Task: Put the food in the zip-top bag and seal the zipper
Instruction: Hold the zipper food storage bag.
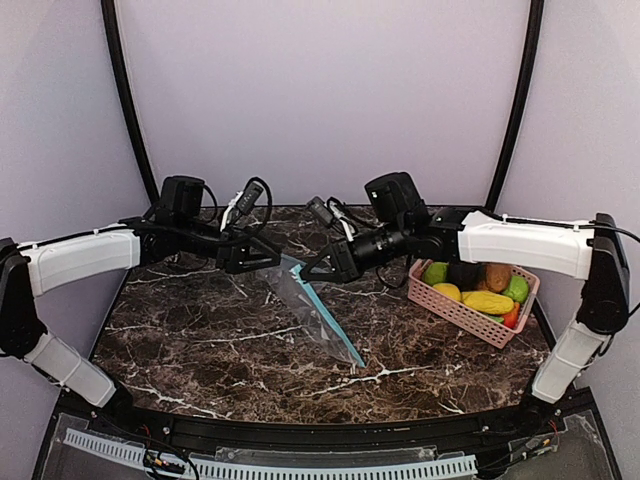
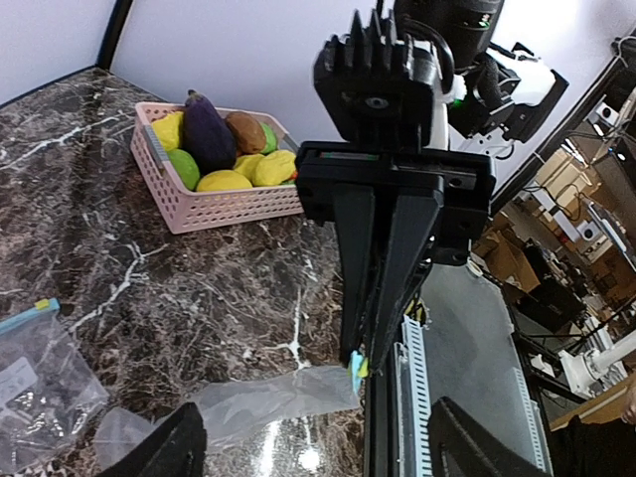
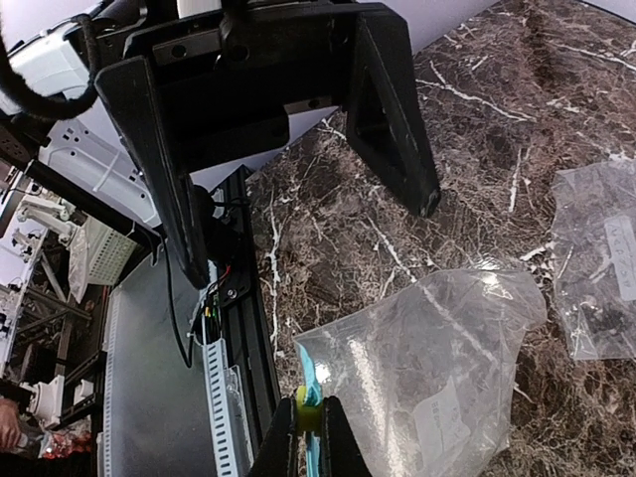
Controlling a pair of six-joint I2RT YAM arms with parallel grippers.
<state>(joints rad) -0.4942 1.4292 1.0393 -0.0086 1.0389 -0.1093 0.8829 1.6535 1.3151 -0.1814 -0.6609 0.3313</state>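
On our left, the left claw (image 1: 272,262) hangs with its fingers spread wide and grips nothing, just beside the top corner of the clear bag (image 1: 312,312). The right claw (image 1: 306,272) is pressed together, pinching the bag's zipper edge at the yellow slider (image 3: 306,399). From there the bag slopes down onto the marble table (image 1: 190,340). The food (image 1: 487,301) lies in the pink basket (image 1: 462,314) at the right, well apart from the bag.

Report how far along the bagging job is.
Done: nothing is bagged; the bag looks empty. In hand: the right gripper pinches the bag's zipper end, and the left gripper is open, facing it. Left: all the food sits in the basket, so filling and sealing remain.
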